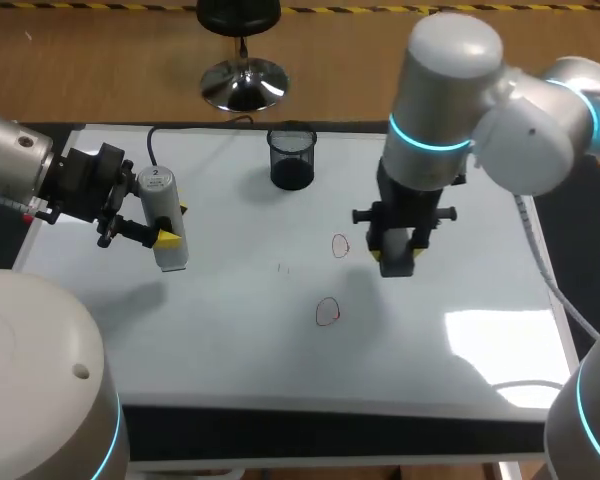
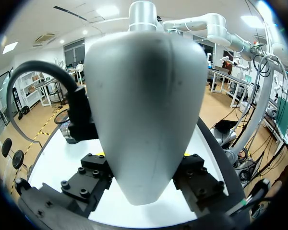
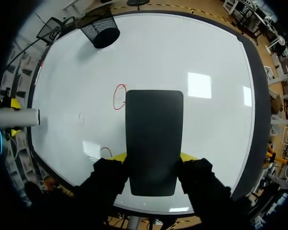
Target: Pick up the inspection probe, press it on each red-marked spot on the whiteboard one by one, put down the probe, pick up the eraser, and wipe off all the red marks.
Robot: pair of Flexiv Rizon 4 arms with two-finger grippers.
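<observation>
White whiteboard [image 1: 230,350] covers the surface, with a black mesh cup [image 1: 292,158] standing near its far edge as the reference point.

The right pincer [image 1: 397,258] points straight down, pinching a flat black eraser [image 3: 153,139] between its yellow tips. It sits nearer the robot than the cup and to the cup's right. The eraser is held clear of the board.

Just beside the eraser, on its cup-ward side, is one red ring [image 1: 340,245]. A second red ring [image 1: 327,312] lies farther from the cup.

The left pincer [image 1: 172,225], well to the cup's left, grips a pale grey inspection probe [image 1: 158,190] with a black cable [image 1: 152,143], held above the board.
</observation>
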